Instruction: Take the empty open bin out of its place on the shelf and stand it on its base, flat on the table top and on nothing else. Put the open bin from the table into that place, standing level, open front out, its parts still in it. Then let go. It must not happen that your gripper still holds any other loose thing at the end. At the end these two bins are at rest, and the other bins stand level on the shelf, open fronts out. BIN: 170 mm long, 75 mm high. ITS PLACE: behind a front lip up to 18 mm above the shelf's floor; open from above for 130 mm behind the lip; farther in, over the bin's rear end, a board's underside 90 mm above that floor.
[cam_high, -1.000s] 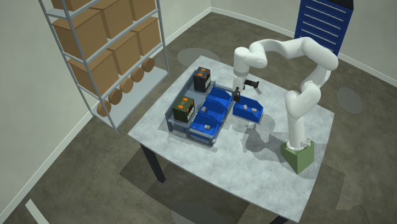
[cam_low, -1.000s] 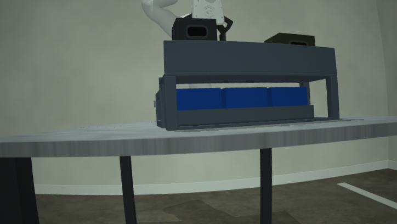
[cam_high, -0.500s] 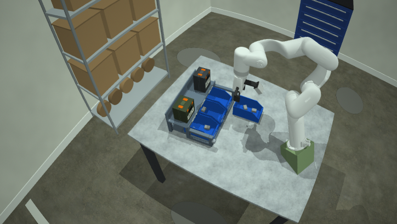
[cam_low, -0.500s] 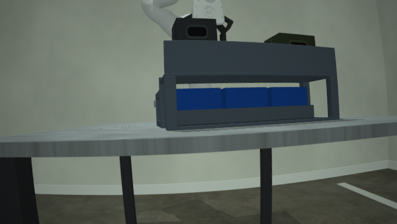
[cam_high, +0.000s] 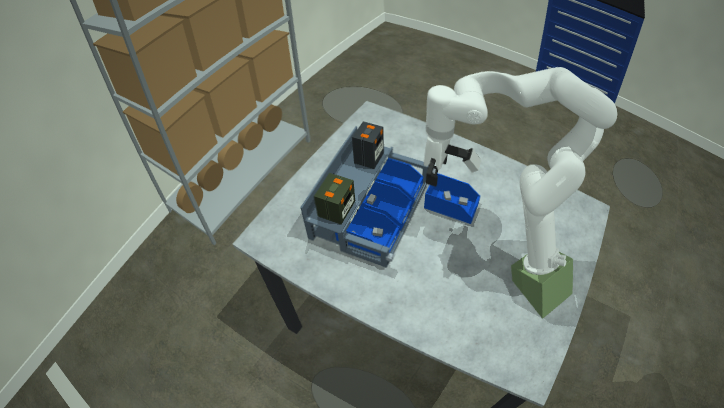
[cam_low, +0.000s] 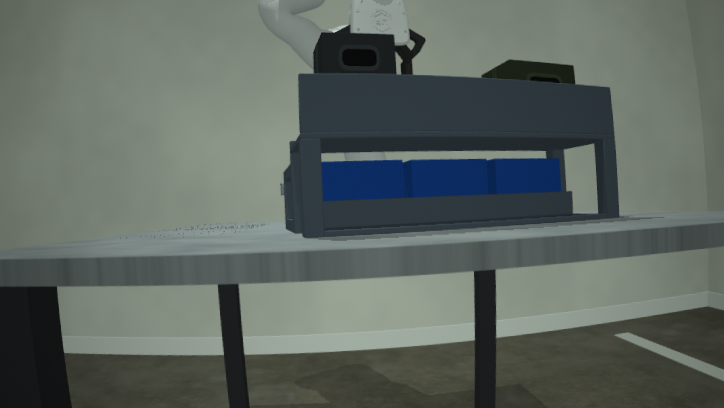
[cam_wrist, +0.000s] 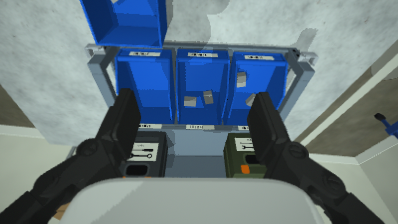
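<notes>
Wrist view: showing gripper (cam_high: 449, 163) (cam_wrist: 195, 104) released, fingers spread wide; empty blue bin (cam_high: 400, 174) (cam_wrist: 145, 82) lying ahead, between and beyond fingertips, nearer one side.

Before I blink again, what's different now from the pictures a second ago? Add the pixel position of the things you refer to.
Nothing has visibly changed. The gripper (cam_high: 450, 164) (cam_wrist: 195, 104) is still open and holding nothing. The empty bin (cam_high: 400, 174) (cam_wrist: 145, 82) is still in its place on the shelf (cam_low: 455, 106), and the bin with parts (cam_high: 448, 205) (cam_wrist: 127, 37) still stands on the table (cam_high: 430, 314) (cam_low: 151, 268).
</notes>
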